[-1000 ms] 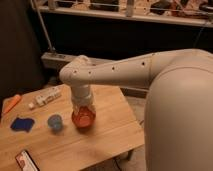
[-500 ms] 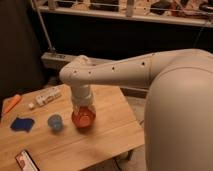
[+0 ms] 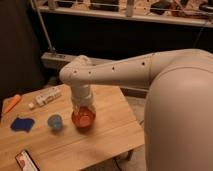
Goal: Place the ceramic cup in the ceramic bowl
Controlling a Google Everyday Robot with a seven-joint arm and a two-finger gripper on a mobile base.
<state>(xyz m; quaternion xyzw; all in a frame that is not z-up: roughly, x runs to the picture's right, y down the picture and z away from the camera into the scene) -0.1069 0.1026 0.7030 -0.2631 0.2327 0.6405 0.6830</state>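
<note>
Wood tabletop [image 3: 111,127]. Far left: orange carrot-like piece [image 3: 12,103] and flat dark blue cloth [image 3: 21,124], both well apart from the work. Next right: ceramic cup [image 3: 55,121], light blue, upright on the wood, unheld, not yet in anything. Just beside it, right: ceramic bowl [image 3: 83,119], orange-red, mouth up, free to receive. Gripper [image 3: 83,106] low over the bowl, right of the cup; part open. Probably calls for a shift left to the cup.
</note>
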